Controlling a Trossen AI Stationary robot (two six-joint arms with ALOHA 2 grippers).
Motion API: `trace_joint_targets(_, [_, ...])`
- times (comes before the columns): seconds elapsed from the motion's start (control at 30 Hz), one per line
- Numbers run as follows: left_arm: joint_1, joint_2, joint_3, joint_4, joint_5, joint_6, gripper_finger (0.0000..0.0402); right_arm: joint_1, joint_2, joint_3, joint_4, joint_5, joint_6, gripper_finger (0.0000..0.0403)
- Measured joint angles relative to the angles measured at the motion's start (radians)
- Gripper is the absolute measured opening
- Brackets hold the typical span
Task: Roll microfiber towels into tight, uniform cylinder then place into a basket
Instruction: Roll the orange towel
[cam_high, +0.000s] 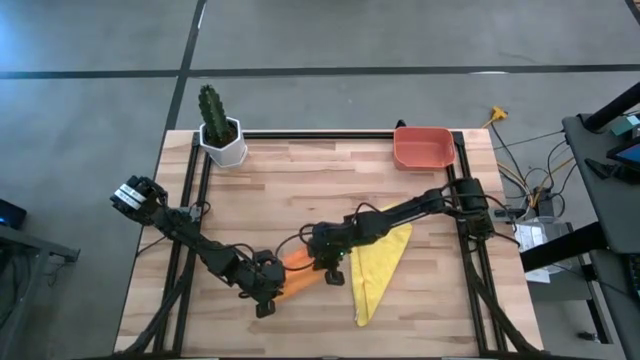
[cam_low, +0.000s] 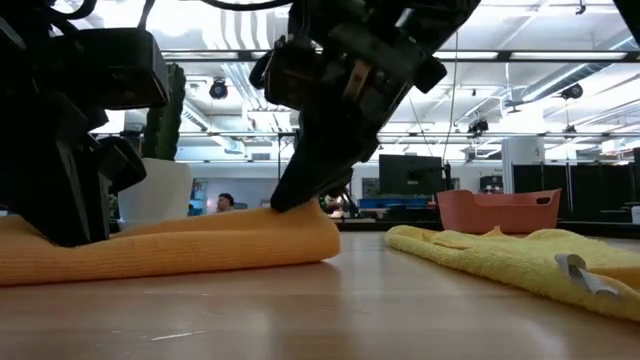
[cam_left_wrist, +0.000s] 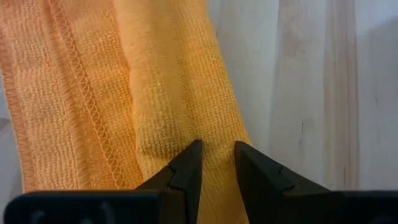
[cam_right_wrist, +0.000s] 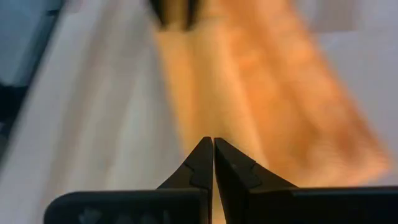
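Observation:
The orange towel (cam_high: 297, 270) lies folded into a long narrow band on the table's near middle, between my two grippers. My left gripper (cam_high: 266, 292) is at its near-left end, part open over the cloth (cam_left_wrist: 217, 149). My right gripper (cam_high: 330, 268) is shut at its far-right end, with its tips on the towel's top (cam_low: 300, 205). The yellow towel (cam_high: 380, 268) lies loosely folded flat on the table just right of them. The salmon-red basket (cam_high: 423, 147) stands at the far right edge. My left gripper holds its two fingertips apart over the orange towel (cam_left_wrist: 217, 140), beside the stitched hem (cam_left_wrist: 93, 112). The fingers lie along the band's length. The towel rests on the table. My right gripper's shut fingertips (cam_low: 290, 195) slant down onto the top of the orange towel near its right end (cam_low: 315, 225). Whether any cloth sits between them, I cannot tell. The towel lies on the table under them.
A white pot with a green cactus (cam_high: 221, 130) stands at the far left corner. Black rails (cam_high: 190, 200) run along the table's left, right and far edges. Bare wood shows in the far middle (cam_high: 320, 180) and near the front edge.

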Motion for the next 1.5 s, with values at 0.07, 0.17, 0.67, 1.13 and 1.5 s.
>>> trace_joint_targets(0.07, [0.0, 0.0, 0.0, 0.004, 0.009, 0.0, 0.008, -0.001, 0.0, 0.0, 0.0, 0.039, -0.002, 0.0009])
trace_joint_targets(0.17, [0.0, 0.0, 0.0, 0.003, 0.012, 0.0, 0.008, -0.001, 0.006, 0.0, 0.003, 0.045, -0.029, 0.0009])
trace_joint_targets(0.67, [-0.001, 0.0, 0.008, -0.002, 0.048, 0.01, 0.008, -0.001, 0.109, 0.006, 0.057, 0.026, -0.119, 0.0009])
trace_joint_targets(1.13, [-0.001, -0.121, 0.007, -0.128, 0.054, 0.104, 0.008, -0.015, 0.097, 0.004, -0.016, -0.047, 0.013, 0.0073])
trace_joint_targets(1.5, [0.004, -0.238, 0.007, -0.11, -0.009, 0.347, 0.0086, -0.055, 0.082, -0.001, -0.013, -0.172, 0.229, 0.0137])
